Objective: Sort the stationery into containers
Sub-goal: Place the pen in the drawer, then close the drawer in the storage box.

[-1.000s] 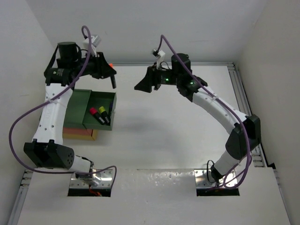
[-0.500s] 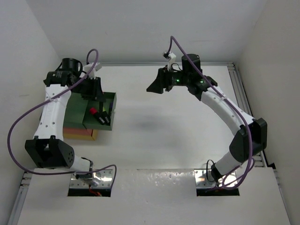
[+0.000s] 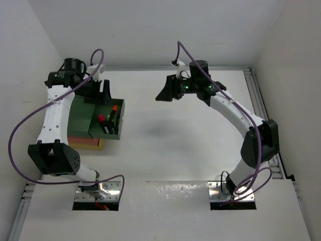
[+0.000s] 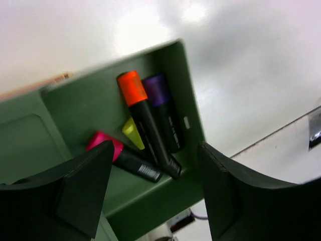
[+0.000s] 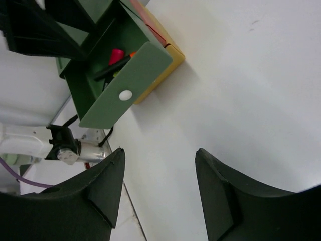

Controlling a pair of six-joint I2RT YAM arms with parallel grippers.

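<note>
The left tool hangs empty, jaws apart, over the green tray holding four highlighters, while the right tool gapes wide above the counter.

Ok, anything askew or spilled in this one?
Nothing spilled or damaged. In the green tray, the orange highlighter lies slanted over the yellow highlighter, beside the purple highlighter and pink highlighter: a loose pile, all inside.

Left end effector dropped the orange highlighter into green tray.
</note>
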